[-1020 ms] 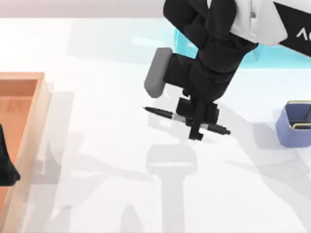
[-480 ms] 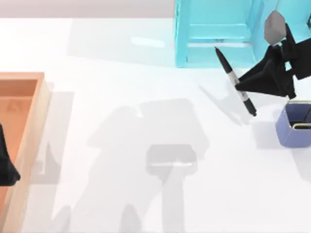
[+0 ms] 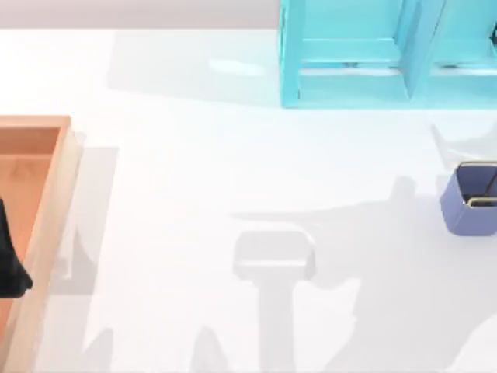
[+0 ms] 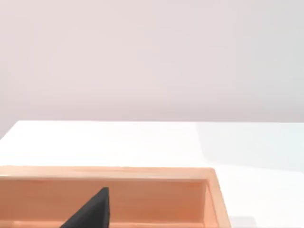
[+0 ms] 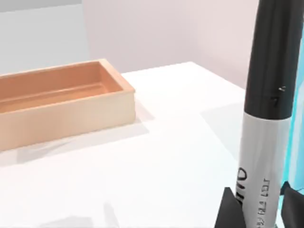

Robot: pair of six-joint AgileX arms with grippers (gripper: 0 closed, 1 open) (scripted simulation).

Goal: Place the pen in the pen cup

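Note:
The pen (image 5: 268, 109) stands nearly upright in the right wrist view, black above and white-grey with dark print below. My right gripper (image 5: 260, 210) is shut on its lower part, with a dark finger (image 5: 230, 212) on either side. The pen cup (image 3: 470, 199), a small periwinkle-blue square cup with a gold wire rim, sits on the table at the right edge of the top view. My left gripper (image 3: 9, 264) is parked over the orange tray at the far left.
A large turquoise shelf (image 3: 357, 54) stands at the back right, behind the pen cup. The orange wooden tray (image 3: 46, 194) runs along the left edge, also seen as the tray (image 5: 61, 102) and the tray (image 4: 142, 194).
My right arm lifted the pen from the table's middle, carried it right toward the cup, and has since left the top view. The pen went from lying flat to upright.

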